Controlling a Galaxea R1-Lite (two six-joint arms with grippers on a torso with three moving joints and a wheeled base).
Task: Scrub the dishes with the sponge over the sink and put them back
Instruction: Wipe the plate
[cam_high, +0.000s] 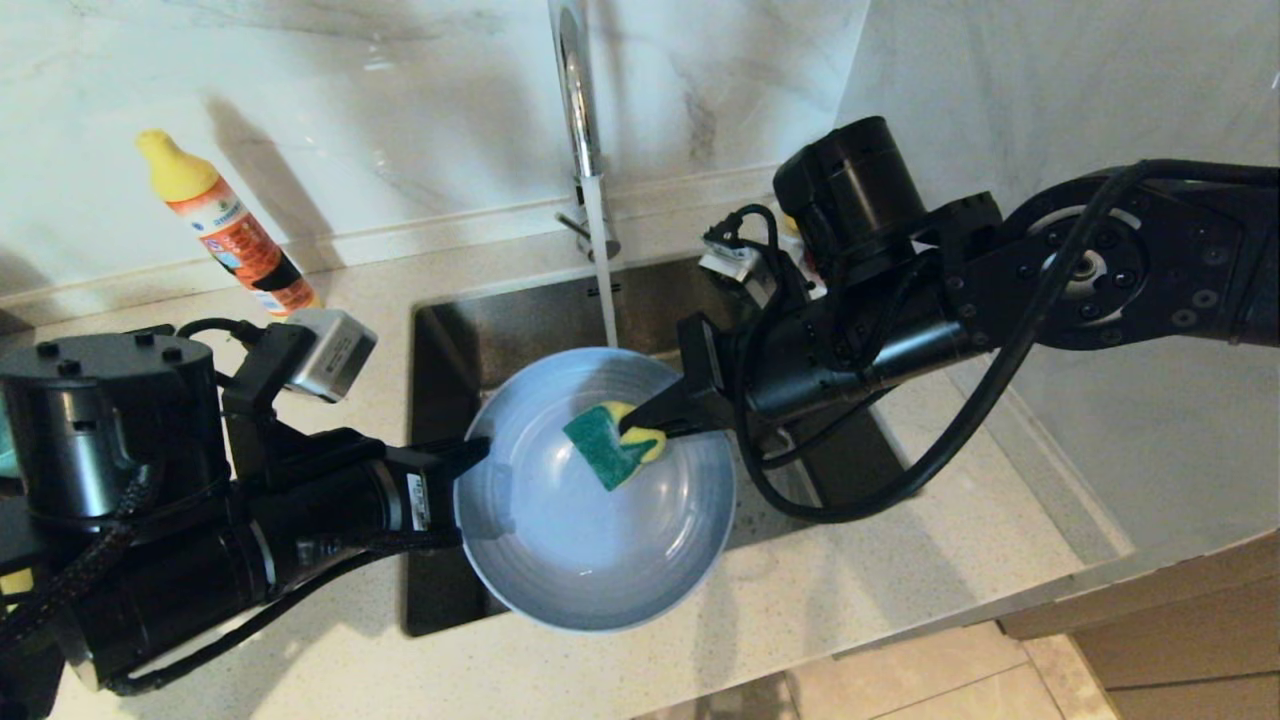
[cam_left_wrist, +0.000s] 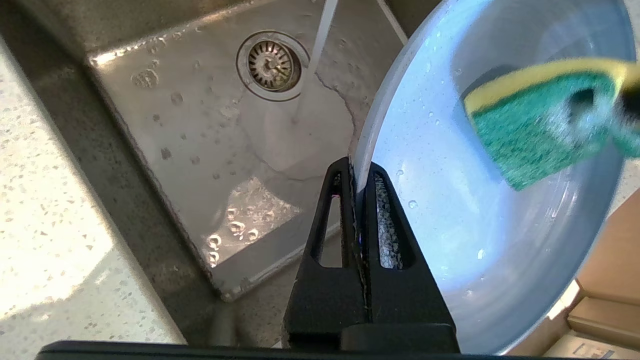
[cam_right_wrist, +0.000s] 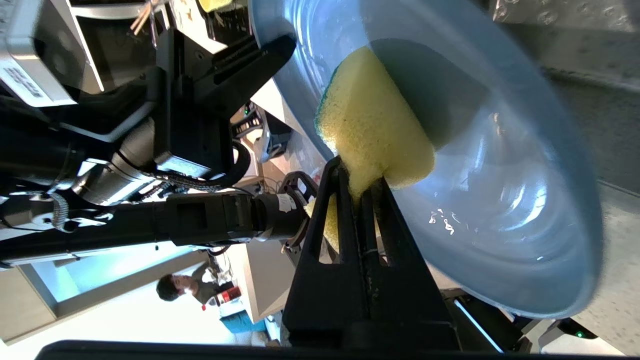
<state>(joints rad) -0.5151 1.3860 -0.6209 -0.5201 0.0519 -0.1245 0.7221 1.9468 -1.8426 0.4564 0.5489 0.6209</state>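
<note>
Scrubbing is happening mid-task: the left gripper is pinching the plate rim above the sink while the right gripper, clamping the sponge, is rubbing inside; putting back is remaining.

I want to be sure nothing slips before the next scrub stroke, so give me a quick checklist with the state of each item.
1. Left gripper clamped on the grey-blue plate rim: ok.
2. Right gripper pinching the sponge: ok.
3. Sponge pressed on the plate's inner face: cannot tell; the wrist views suggest contact.
4. Plate held over the sink: ok, though its near edge overhangs the counter.
5. Tap water running: ok; the stream falls past the plate's far rim.
</note>
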